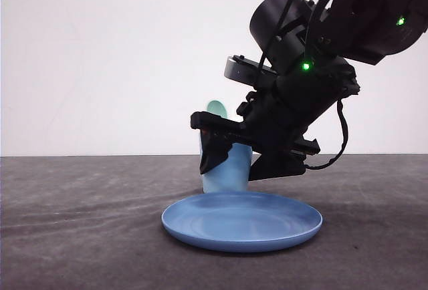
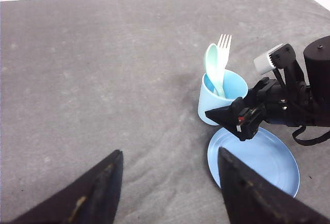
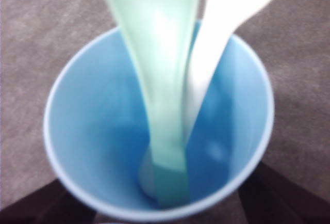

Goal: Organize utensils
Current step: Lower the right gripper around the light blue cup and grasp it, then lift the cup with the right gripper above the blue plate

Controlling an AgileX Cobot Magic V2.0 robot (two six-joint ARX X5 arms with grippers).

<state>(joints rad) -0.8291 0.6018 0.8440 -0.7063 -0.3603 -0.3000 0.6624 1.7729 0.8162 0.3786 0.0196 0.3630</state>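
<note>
A mint-green spoon (image 2: 212, 66) and a white fork (image 2: 223, 42) stand upright together in a light blue cup (image 2: 207, 111), heads sticking out above the rim. The right wrist view looks straight down into the cup (image 3: 93, 121): the spoon (image 3: 160, 79) and the fork (image 3: 216, 43) lean side by side with their handles on the bottom. My right gripper (image 1: 212, 153) hovers just in front of the cup's rim, open, its dark fingers (image 3: 31, 211) wide on either side and holding nothing. Off to the left, my left gripper (image 2: 167, 182) hangs open over bare table.
A blue round plate (image 1: 241, 222) lies on the grey table (image 2: 103, 79) right in front of the cup (image 1: 231, 176), under the right arm. The spoon's bowl (image 1: 216, 108) peeks out above the gripper. A white wall stands behind the table.
</note>
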